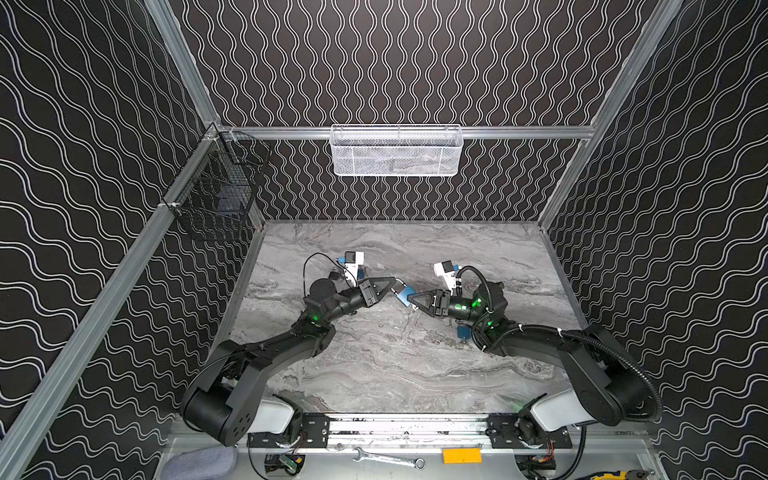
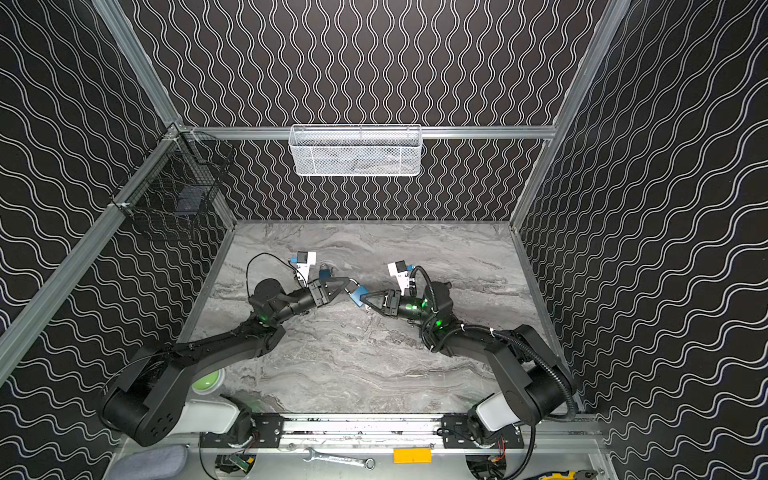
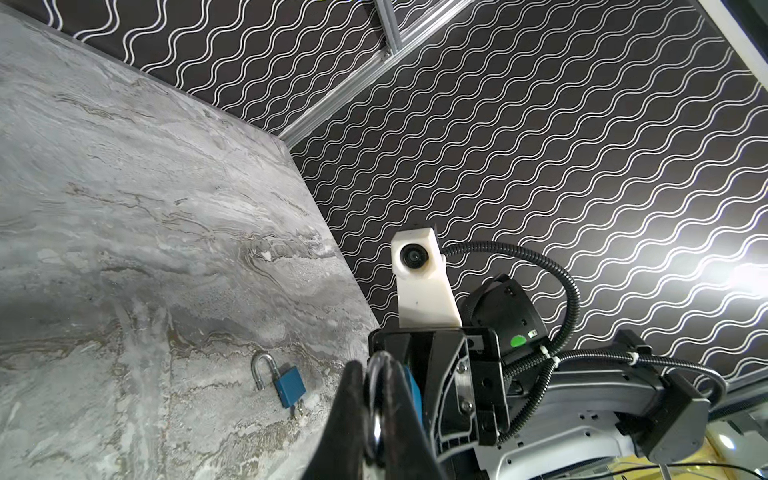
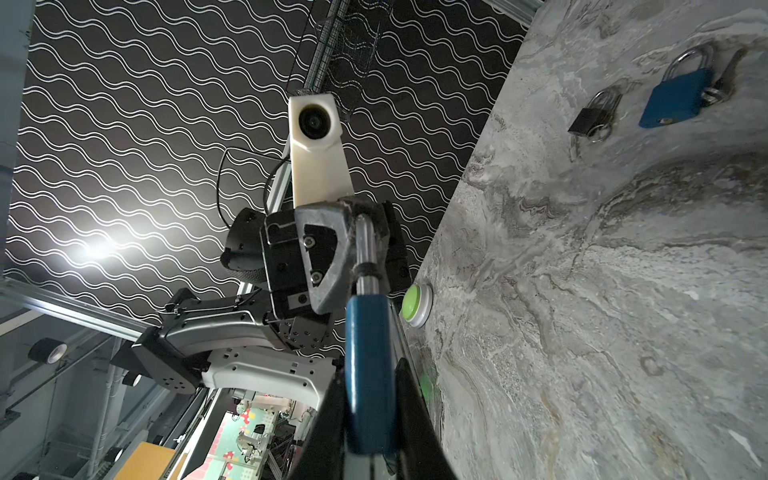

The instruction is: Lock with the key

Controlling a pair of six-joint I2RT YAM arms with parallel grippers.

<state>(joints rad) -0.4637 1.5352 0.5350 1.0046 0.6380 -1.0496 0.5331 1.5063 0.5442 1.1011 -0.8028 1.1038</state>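
— Marble table [image 1: 374, 374], black wavy walls [image 1: 415, 62]. What are the claws doing?
— Both hold one blue padlock [image 1: 405, 296] over the middle of the table. The left gripper [image 1: 394, 286] is clamped on its shackle [image 4: 365, 249], and the right gripper [image 1: 412, 300] pinches the body [image 4: 368, 365].
— And the key?
— Can't tell if one sits in it. Another blue lock [image 4: 673, 97] lies beyond the left gripper, a key [image 4: 728, 68] touching it and a black lock [image 4: 590, 118] just beside.
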